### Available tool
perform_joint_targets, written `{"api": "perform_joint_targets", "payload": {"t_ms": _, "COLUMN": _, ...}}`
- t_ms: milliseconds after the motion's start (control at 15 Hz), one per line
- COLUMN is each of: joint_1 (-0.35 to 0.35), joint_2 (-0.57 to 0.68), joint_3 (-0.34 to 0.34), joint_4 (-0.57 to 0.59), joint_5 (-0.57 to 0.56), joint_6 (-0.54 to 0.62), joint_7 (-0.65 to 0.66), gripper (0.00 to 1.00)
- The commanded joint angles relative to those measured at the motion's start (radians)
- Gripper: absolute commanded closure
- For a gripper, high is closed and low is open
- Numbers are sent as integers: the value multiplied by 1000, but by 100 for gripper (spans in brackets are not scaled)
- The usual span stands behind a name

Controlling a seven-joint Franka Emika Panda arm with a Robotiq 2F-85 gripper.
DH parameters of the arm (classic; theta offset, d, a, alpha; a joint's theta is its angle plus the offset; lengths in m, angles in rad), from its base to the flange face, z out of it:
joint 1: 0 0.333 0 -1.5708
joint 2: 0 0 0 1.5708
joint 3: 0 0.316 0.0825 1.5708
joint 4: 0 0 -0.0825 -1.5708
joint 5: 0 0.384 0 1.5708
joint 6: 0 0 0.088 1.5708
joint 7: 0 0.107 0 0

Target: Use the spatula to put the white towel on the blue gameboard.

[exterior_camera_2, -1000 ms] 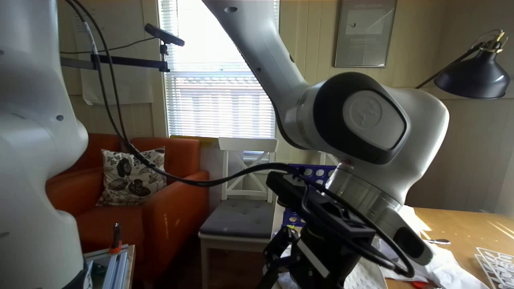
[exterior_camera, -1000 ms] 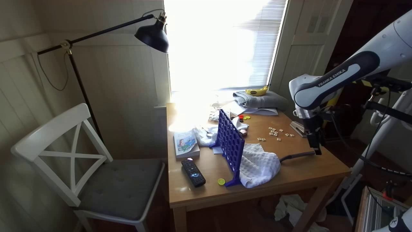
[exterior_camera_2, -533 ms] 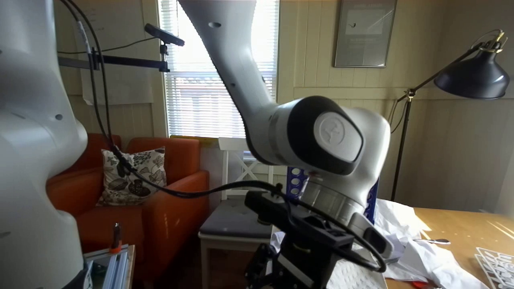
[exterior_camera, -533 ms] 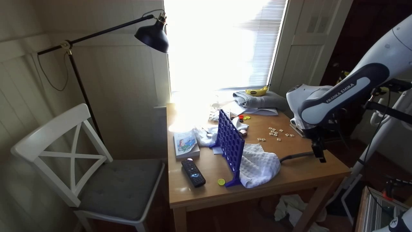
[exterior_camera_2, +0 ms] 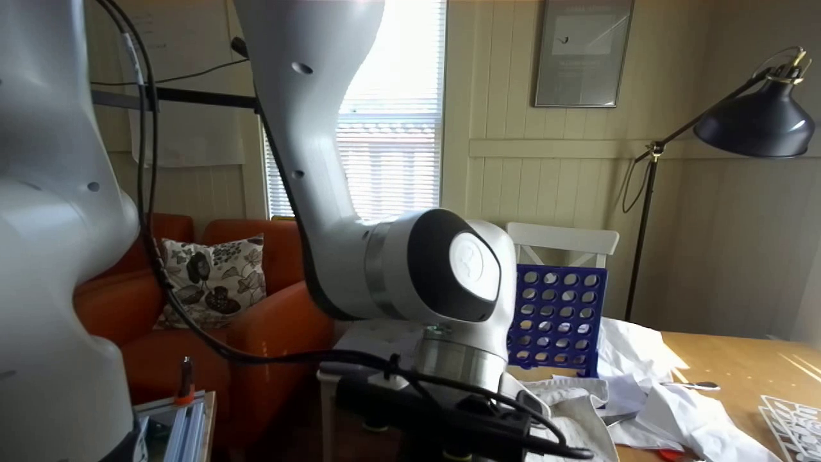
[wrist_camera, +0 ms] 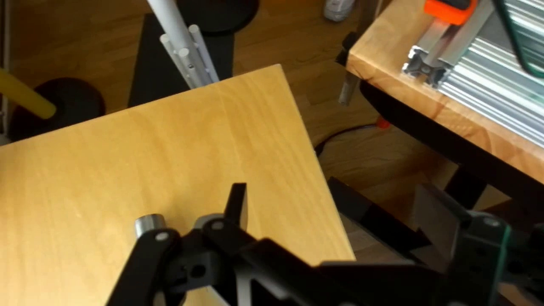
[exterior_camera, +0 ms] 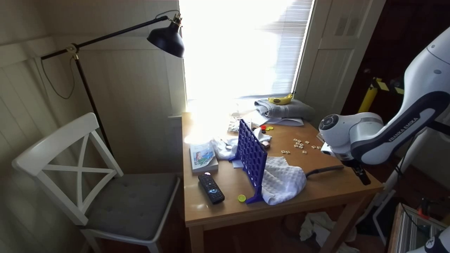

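Note:
The spatula's dark handle (exterior_camera: 324,170) lies on the table, its other end hidden under the white towel (exterior_camera: 284,179). That crumpled, waffle-textured towel rests right beside the blue gameboard (exterior_camera: 250,154), a panel of round holes standing upright on its feet. Both exterior views show the towel (exterior_camera_2: 571,410) and the gameboard (exterior_camera_2: 558,314). My gripper (exterior_camera: 365,181) hangs near the table's corner, past the handle's free end. In the wrist view the gripper (wrist_camera: 338,208) is wide open with nothing between its fingers; a metal tip (wrist_camera: 149,223), apparently the handle's end, shows outside the left finger.
On the table are a remote (exterior_camera: 211,188), a book (exterior_camera: 203,156), a yellow disc (exterior_camera: 242,198), scattered letter tiles (exterior_camera: 299,143) and a folded grey cloth (exterior_camera: 291,109) under a banana (exterior_camera: 280,99). A side table with metal bars (wrist_camera: 497,80) stands beyond the table edge.
The arm has swung lower and back, and the gripper has drifted away from the handle's end toward the table corner, tilting as it went. Towel, spatula and gameboard have stayed put.

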Motion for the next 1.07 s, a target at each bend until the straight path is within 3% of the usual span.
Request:
{"api": "perform_joint_targets", "payload": {"t_ms": 0, "joint_1": -5, "joint_2": -57, "joint_3": 1, "joint_4": -44, "joint_5": -221, "joint_6": 48, "joint_7": 42, "gripper": 0}}
{"api": "perform_joint_targets", "payload": {"t_ms": 67, "joint_1": -9, "joint_2": -4, "joint_3": 10, "joint_4": -6, "joint_5": -119, "joint_6": 17, "joint_7": 15, "gripper": 0}}
{"api": "perform_joint_targets", "payload": {"t_ms": 400, "joint_1": -9, "joint_2": -3, "joint_3": 11, "joint_4": -6, "joint_5": -129, "joint_6": 19, "joint_7": 19, "gripper": 0}}
{"api": "perform_joint_targets", "payload": {"t_ms": 467, "joint_1": -16, "joint_2": -12, "joint_3": 2, "joint_4": -13, "joint_5": -203, "joint_6": 81, "joint_7": 24, "gripper": 0}}
{"api": "perform_joint_targets", "payload": {"t_ms": 733, "joint_1": -64, "joint_2": -66, "joint_3": -37, "joint_4": -19, "joint_5": -286, "joint_6": 287, "joint_7": -14, "gripper": 0}}
{"api": "perform_joint_targets", "payload": {"t_ms": 867, "joint_1": -93, "joint_2": -47, "joint_3": -58, "joint_4": -5, "joint_5": -212, "joint_6": 400, "joint_7": -73, "gripper": 0}}
{"api": "perform_joint_targets", "payload": {"t_ms": 1000, "joint_1": -119, "joint_2": -11, "joint_3": -69, "joint_4": 3, "joint_5": -46, "joint_6": 486, "joint_7": -200, "gripper": 0}}
